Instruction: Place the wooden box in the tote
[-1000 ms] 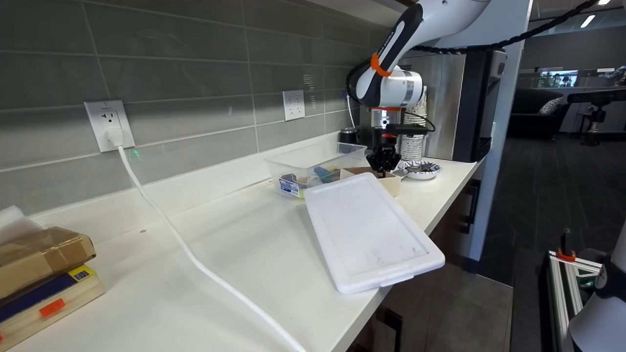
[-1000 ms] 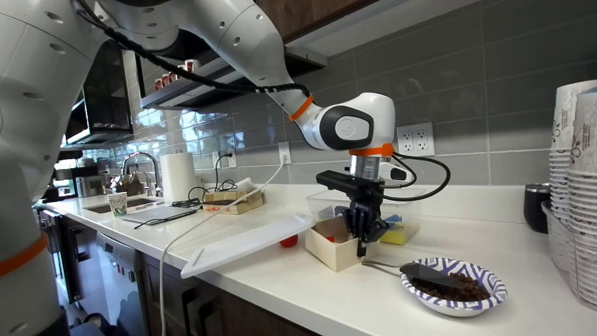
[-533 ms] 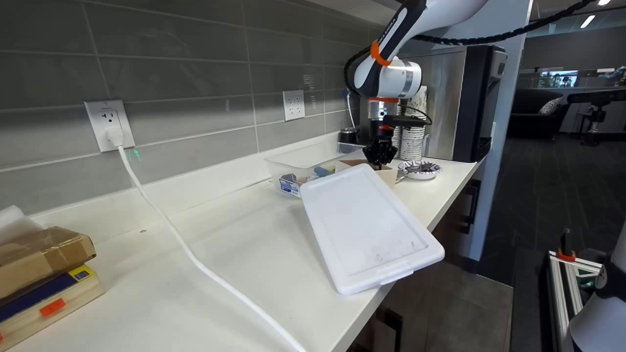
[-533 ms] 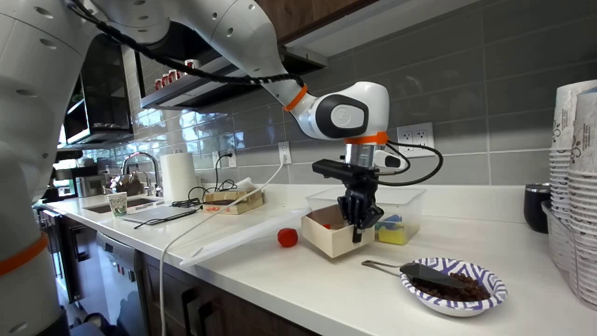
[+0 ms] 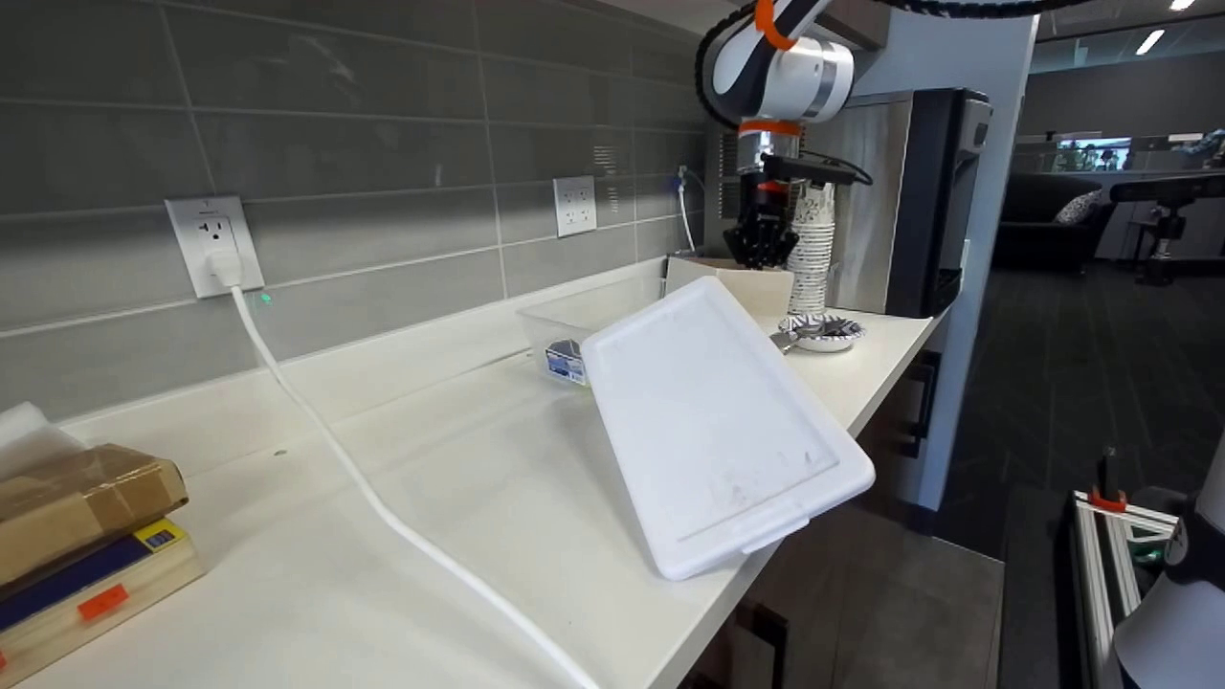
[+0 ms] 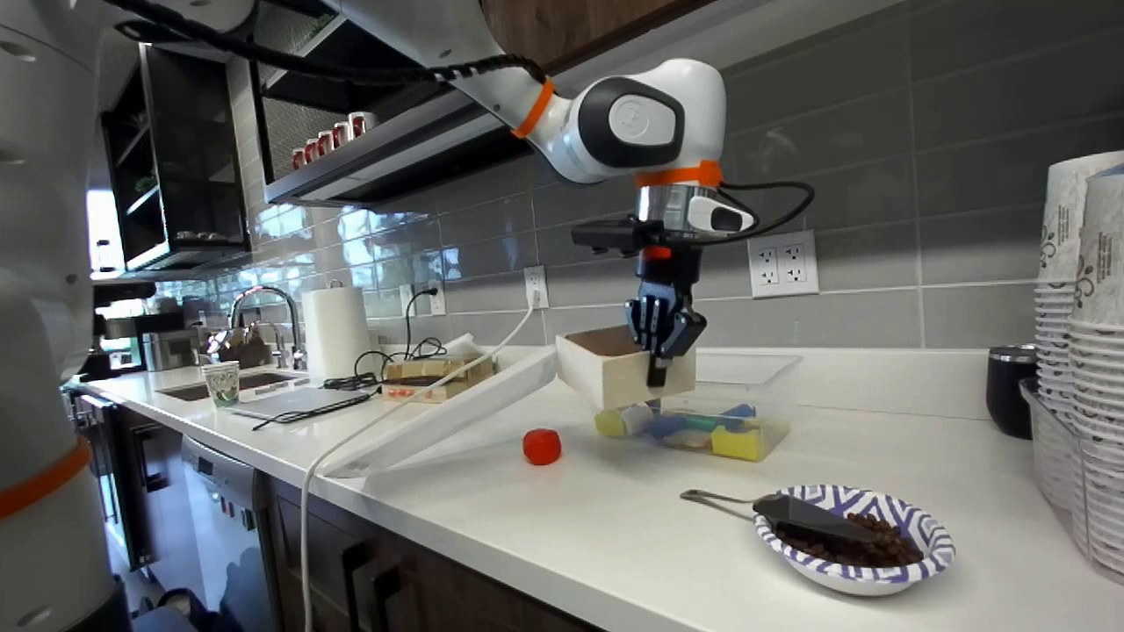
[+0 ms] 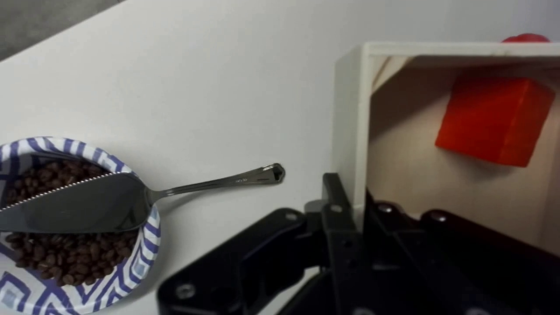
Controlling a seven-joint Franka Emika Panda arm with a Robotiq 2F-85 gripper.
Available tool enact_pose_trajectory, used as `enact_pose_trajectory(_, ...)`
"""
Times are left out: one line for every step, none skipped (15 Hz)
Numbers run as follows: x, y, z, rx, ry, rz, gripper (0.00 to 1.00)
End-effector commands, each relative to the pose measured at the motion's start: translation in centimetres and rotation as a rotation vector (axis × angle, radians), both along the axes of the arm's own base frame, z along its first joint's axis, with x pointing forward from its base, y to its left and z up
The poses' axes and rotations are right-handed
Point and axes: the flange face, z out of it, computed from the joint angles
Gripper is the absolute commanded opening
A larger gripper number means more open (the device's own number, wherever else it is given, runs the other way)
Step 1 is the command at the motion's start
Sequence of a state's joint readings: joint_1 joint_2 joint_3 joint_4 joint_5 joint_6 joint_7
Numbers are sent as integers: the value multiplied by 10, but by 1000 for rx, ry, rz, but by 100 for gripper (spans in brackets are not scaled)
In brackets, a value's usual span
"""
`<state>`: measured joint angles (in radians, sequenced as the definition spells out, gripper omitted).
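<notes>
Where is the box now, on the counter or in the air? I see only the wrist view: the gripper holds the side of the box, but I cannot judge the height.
Observer: The box is in the air, above the counter.
Operator: Thank you. And where is the clear bin? My picture does not show it.
Observer: In an exterior view it stands behind the box, near the tiled wall.
Operator: Is there something beside the box which I should watch?
Observer: Yes, a white lid slopes up, and its upper end seems to touch the box.
</notes>
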<state>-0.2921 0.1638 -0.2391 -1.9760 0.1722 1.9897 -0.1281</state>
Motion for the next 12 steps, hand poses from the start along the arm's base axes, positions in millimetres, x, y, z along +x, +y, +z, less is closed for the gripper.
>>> enact_pose_trajectory(2, -4, 34, 41, 10, -95, 2)
enact_pose_trajectory(6, -4, 38, 62, 8, -127, 2)
enact_pose_trajectory(12, -5, 42, 79, 8, -157, 2)
enact_pose_trajectory(18, -6, 45, 90, 1, -196, 2)
enact_pose_trajectory(26, -6, 49, 101, -6, -221, 2)
enact_pose_trajectory(33, -6, 52, 113, -11, -251, 2)
enact_pose_trajectory(41, -7, 56, 112, -18, -287, 2)
enact_pose_trajectory(49, -9, 58, 120, -20, -313, 2)
enact_pose_trajectory(57, -10, 59, 121, -13, -346, 2)
enact_pose_trajectory(63, -11, 60, 122, -9, -373, 2)
enact_pose_trajectory(71, -12, 58, 119, -2, -400, 2)
enact_pose_trajectory(78, -13, 55, 119, 3, -424, 2)
